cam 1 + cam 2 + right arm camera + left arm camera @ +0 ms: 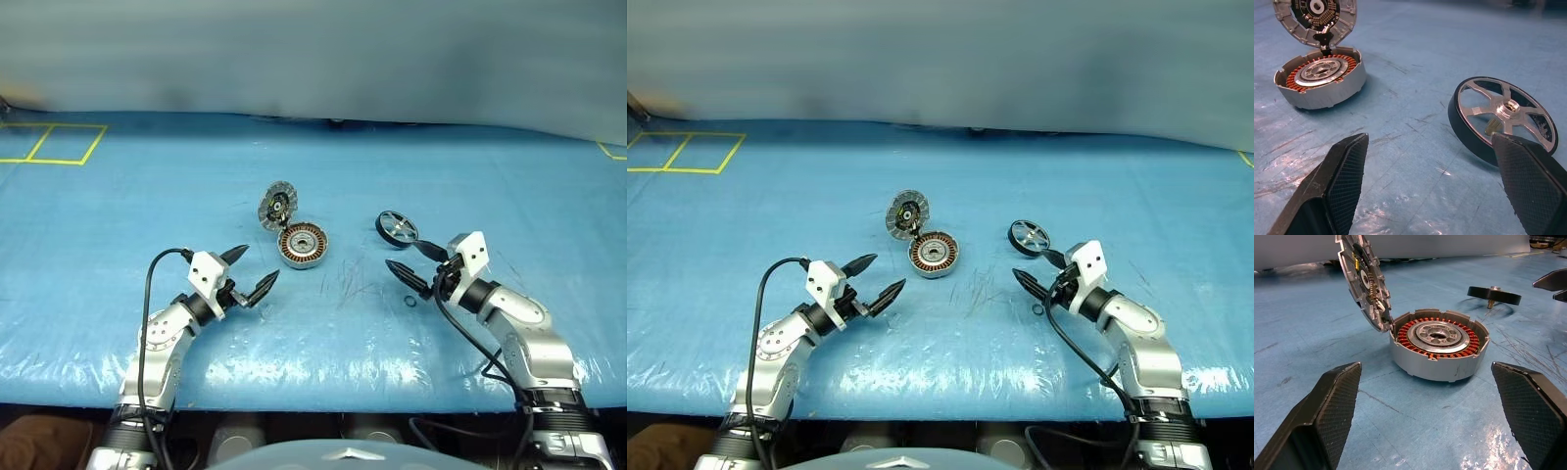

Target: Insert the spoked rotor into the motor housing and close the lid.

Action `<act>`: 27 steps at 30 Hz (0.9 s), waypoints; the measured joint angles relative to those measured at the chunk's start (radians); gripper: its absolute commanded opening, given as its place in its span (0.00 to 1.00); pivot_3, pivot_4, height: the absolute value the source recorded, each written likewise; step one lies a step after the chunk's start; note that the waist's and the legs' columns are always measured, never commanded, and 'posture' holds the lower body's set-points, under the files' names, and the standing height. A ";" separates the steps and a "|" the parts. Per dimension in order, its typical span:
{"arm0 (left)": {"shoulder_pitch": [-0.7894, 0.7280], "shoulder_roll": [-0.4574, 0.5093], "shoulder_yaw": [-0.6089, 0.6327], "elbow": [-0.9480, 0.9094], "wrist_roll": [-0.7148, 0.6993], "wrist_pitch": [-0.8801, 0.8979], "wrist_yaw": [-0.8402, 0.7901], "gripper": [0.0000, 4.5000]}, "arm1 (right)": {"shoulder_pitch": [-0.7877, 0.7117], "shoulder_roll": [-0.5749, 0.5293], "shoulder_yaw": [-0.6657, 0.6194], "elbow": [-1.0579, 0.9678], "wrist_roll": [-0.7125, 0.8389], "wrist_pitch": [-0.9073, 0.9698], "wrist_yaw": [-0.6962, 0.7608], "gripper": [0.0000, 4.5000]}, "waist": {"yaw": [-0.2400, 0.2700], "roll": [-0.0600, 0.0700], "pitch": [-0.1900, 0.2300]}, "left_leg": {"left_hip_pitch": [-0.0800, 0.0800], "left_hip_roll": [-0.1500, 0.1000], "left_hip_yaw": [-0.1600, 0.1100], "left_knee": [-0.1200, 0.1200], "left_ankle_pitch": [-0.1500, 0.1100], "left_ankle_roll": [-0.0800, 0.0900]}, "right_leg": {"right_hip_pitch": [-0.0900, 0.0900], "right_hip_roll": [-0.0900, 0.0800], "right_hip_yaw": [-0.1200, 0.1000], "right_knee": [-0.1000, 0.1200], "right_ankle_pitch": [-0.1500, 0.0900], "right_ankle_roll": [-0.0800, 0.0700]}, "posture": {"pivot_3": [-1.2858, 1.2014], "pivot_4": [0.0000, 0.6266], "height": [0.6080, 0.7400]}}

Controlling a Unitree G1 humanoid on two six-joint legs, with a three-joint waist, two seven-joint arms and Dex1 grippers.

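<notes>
Blue table [118,225]; spoked rotor [397,228] beside right gripper [412,262]

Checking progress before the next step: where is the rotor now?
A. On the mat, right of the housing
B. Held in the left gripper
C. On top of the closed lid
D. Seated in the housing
A: the rotor lies on the mat, apart from the housing, whose lid stands open.

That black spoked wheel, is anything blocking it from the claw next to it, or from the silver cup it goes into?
Nothing visible. The spoked rotor lies just ahead of the open right gripper; bare blue mat separates it from the motor housing, whose lid stands open.
</notes>
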 measured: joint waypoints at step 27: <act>-0.803 0.334 -0.556 0.019 0.594 0.041 -0.463 1.00 | -0.066 -0.015 0.029 0.042 -0.006 -0.001 0.013 0.93 | -0.002 0.002 0.002 | -0.001 -0.001 -0.001 0.000 0.000 0.000 | 0.000 0.001 0.001 -0.002 0.000 0.000 | 0.52 0.24 1.00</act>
